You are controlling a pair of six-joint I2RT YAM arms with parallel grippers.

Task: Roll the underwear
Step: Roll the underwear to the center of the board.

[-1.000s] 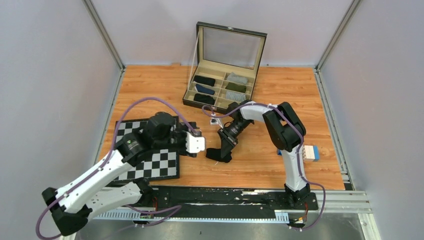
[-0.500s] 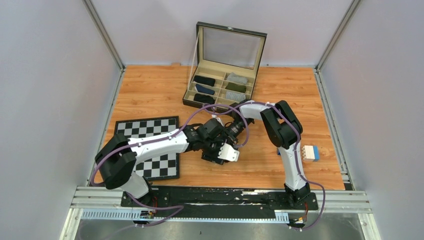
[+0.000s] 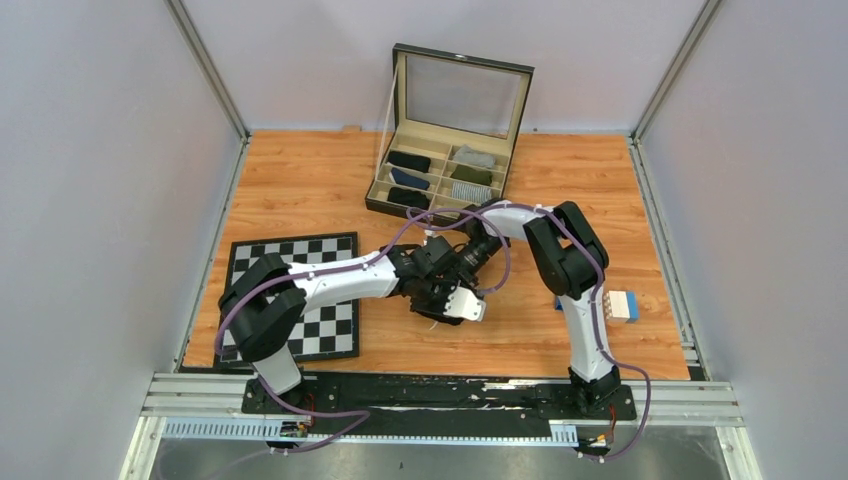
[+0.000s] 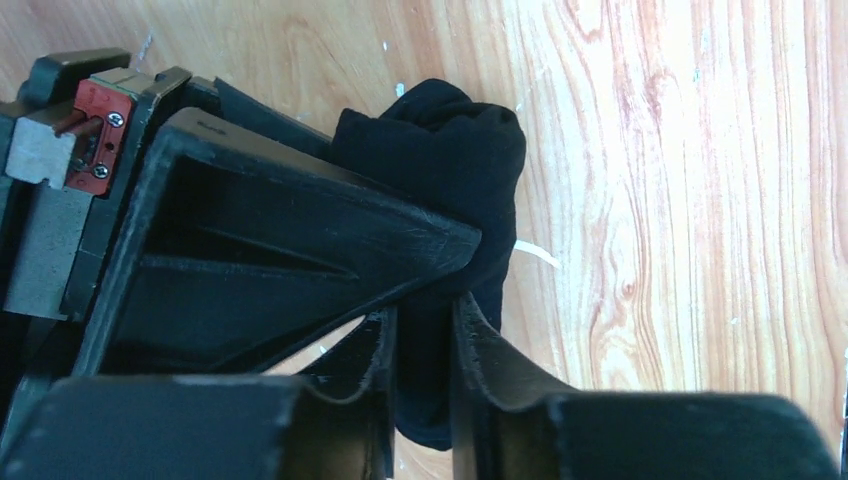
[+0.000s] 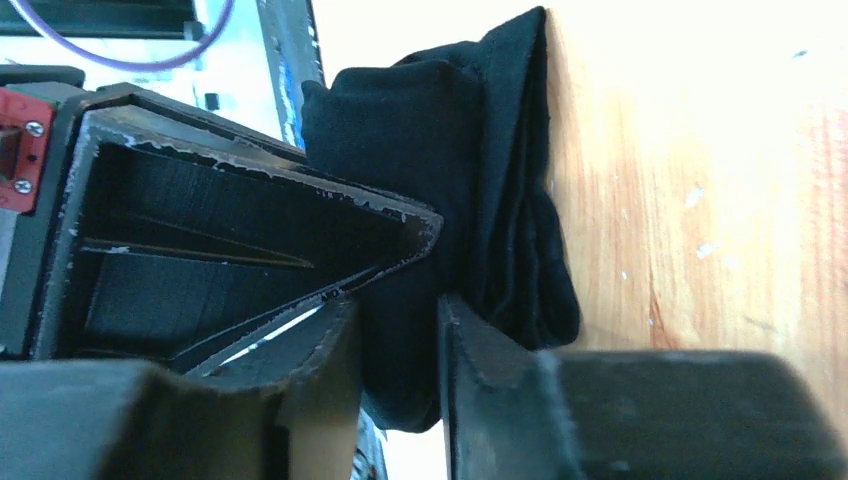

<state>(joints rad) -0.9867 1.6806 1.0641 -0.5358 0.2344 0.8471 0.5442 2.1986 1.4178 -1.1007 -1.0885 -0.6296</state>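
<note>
The underwear [image 4: 450,150] is a black, bunched bundle lying on the wooden table [image 4: 700,200]. In the left wrist view, a fold of it fills the narrow gap of my left gripper [image 4: 422,340], which is shut on it. The right wrist view shows the underwear [image 5: 500,200] as stacked folds, and my right gripper [image 5: 400,350] is partly open around one edge of the cloth. From above, my left gripper [image 3: 447,300] and my right gripper [image 3: 458,274] meet at mid-table, tips almost touching. Together they hide nearly all of the underwear there.
An open organiser box [image 3: 445,175] with rolled items in its compartments stands at the back, just beyond the right arm. A chessboard [image 3: 262,262] lies at the left under the left arm. A blue and white block [image 3: 622,305] sits at the right.
My left arm came down to the underwear and its jaws closed on the cloth. The right gripper stayed on the cloth and its jaws eased slightly.
</note>
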